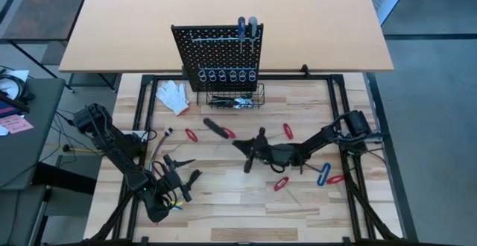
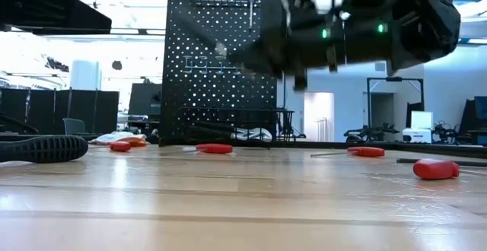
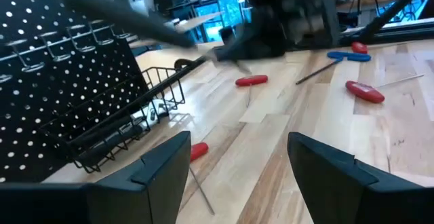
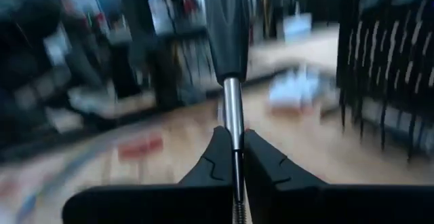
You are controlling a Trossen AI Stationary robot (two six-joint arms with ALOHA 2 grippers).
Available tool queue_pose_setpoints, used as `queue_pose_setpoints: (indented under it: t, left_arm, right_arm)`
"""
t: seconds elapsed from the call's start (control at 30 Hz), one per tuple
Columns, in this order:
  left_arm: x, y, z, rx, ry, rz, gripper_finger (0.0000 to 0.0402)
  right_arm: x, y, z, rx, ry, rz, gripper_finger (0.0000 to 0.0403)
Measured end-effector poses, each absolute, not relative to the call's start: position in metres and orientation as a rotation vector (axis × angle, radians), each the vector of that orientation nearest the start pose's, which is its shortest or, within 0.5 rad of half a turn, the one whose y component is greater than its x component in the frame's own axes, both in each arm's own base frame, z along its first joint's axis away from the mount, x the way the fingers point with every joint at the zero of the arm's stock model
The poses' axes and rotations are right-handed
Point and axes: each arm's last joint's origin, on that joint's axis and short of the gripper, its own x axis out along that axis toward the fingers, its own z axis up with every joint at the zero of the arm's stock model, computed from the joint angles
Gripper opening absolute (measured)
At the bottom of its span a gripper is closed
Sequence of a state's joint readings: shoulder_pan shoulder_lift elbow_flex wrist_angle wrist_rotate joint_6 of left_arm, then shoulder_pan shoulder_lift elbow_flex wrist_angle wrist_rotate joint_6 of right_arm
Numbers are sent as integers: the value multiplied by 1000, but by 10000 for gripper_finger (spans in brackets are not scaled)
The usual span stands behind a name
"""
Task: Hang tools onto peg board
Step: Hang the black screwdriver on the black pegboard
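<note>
The black peg board (image 1: 216, 52) stands at the table's far side, with two tools (image 1: 247, 28) hanging at its top, a row of rings and a wire basket (image 1: 235, 97) at its foot. My right gripper (image 4: 234, 149) is at mid-table, shut on a dark-handled screwdriver (image 4: 227, 27) whose handle (image 1: 215, 127) points toward the board. My left gripper (image 3: 237, 176) stands open at the near left (image 1: 185, 180), with nothing between its fingers. Red-handled tools (image 1: 288, 131) (image 1: 191, 135) and a blue T-shaped key (image 1: 324, 173) lie flat on the table. My right gripper pinches the screwdriver's bare metal shaft (image 4: 232, 125) between its two fingers, just below the handle. The fingers come in about level from the table's right side, and the shaft runs lengthwise between them, handle out in front. The screwdriver is lifted clear of the table (image 2: 243, 53).
A white glove (image 1: 173, 97) lies left of the basket. More red tools (image 1: 281, 183) (image 1: 335, 179) lie near the front right. A red-handled tool (image 1: 229, 134) lies under the held screwdriver. A black ridged handle (image 2: 38, 148) lies just left of mid-table, toward the basket.
</note>
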State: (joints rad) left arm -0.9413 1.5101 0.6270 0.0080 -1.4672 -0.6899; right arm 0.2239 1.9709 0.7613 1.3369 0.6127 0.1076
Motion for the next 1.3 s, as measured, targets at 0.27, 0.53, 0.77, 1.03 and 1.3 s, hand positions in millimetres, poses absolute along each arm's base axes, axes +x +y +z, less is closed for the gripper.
queue_pose_setpoints:
  t: [0.27, 0.53, 0.77, 1.03, 1.3]
  left_arm:
    - [171, -186, 162, 166, 119, 565, 242]
    - [171, -186, 162, 172, 121, 565, 242]
    - [171, -186, 162, 174, 122, 564, 242]
    - [171, -186, 162, 183, 125, 563, 242]
    - [171, -186, 162, 186, 127, 563, 242]
  right_arm:
    - [371, 23, 212, 28, -430, -497, 9]
    - [397, -19, 282, -131, -625, -643, 9]
    - [404, -60, 312, -158, -672, -731, 9]
    - [403, -106, 317, -80, -666, -785, 9]
    - [399, -128, 317, -25, -693, -750, 9]
